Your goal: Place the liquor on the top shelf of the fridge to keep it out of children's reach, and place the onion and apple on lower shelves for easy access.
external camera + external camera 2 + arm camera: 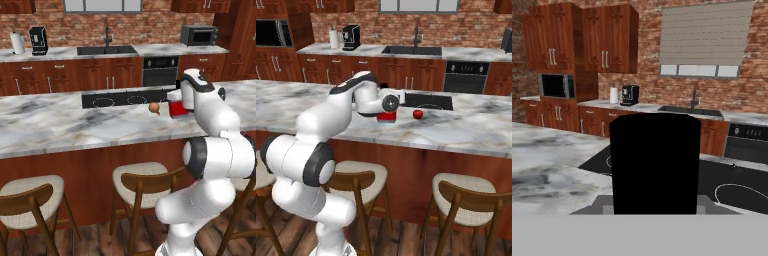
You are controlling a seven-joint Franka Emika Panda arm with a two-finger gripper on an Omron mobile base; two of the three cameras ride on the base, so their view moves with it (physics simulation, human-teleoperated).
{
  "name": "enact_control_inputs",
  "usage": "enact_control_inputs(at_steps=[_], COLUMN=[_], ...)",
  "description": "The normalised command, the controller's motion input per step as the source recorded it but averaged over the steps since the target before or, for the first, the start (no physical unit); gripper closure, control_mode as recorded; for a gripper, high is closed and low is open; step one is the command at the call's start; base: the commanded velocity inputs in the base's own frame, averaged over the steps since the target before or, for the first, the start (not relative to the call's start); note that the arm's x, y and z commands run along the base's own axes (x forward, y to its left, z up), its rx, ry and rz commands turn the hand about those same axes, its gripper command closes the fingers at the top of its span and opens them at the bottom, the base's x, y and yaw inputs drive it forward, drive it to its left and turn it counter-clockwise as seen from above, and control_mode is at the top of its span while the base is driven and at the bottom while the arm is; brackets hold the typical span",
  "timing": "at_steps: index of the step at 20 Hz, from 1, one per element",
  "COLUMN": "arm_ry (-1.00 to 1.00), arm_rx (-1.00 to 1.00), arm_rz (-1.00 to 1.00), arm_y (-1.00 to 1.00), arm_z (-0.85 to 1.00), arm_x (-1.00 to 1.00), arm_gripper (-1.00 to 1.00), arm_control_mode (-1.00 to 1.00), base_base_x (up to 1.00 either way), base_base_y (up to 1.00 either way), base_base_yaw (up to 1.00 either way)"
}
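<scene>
Nearest the cameras stand round wooden stools with pale woven seats (pixel 31 192), drawn up under the overhang of a long island. Between them the white jointed arm (pixel 217 160) rises from the floor, bends at a dark-ringed elbow and reaches level across the island's glossy grey-veined marble top (pixel 60 125). Its wrist is horizontal, so the two-finger gripper (pixel 387 114) points along the counter toward the back wall. The jaws are spread wide and clamped on the liquor (pixel 176 106), a squat square bottle with a red body, pale blue shoulders and a black cap; it stands upright on the marble, and in the hand view its black cap (pixel 654 162) looms large and matte just ahead of the fingers. Just left of the bottle rests the small round tan-orange onion (pixel 154 107); on the bottle's other side, a little apart, sits the small round dark red apple (pixel 418 114). Behind them lies a flat black cooktop (pixel 125 98) set into the stone. Farthest off are reddish wooden cupboards (pixel 582 40), a steel sink (pixel 412 50) and a rough brick wall (pixel 125 25).
</scene>
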Motion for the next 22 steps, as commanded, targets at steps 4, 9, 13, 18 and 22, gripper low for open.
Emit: enact_control_inputs(at_steps=[4,9,13,18,22], arm_ry=[0.00,0.05,0.01,0.00,0.01], arm_rx=[0.00,0.00,0.00,-0.04,-0.07], arm_rz=[0.02,0.04,0.13,0.11,0.13], arm_y=[-0.44,-0.12,0.09,0.50,0.56], arm_z=[0.39,0.54,0.30,0.05,0.01], arm_x=[-1.00,-1.00,-1.00,-0.83,-0.56], arm_gripper=[1.00,1.00,1.00,1.00,1.00], arm_control_mode=[-1.00,-1.00,-1.00,-1.00,-1.00], base_base_x=[0.00,0.00,0.00,0.00,0.00], base_base_y=[0.00,0.00,0.00,0.00,0.00], base_base_yaw=[0.00,0.00,0.00,0.00,0.00])
